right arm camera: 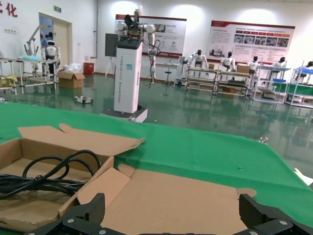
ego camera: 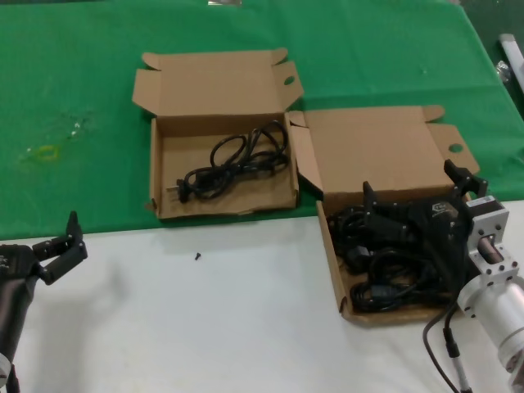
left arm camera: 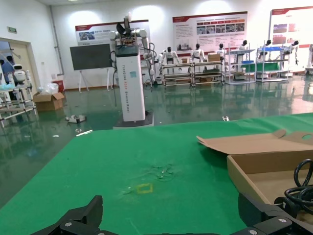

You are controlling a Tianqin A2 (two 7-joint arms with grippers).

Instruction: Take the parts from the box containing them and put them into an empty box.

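The box holding the parts [ego camera: 337,270] stands open at the right front, filled with several black power cables [ego camera: 385,266]. Its lid [right arm camera: 186,196] shows in the right wrist view. My right gripper [ego camera: 415,190] is open and empty, low over the back of this box, just above the cables; it also shows in the right wrist view [right arm camera: 171,218]. The other box [ego camera: 164,176] stands open to the left on the green cloth, with one coiled black cable [ego camera: 237,160] in it. My left gripper [ego camera: 61,246] is open and empty over the white table at the front left.
A green cloth [ego camera: 74,82] covers the far half of the table and a white surface [ego camera: 205,327] the near half. A small black screw [ego camera: 197,256] lies on the white part. A yellow mark [ego camera: 45,151] is on the cloth at the left.
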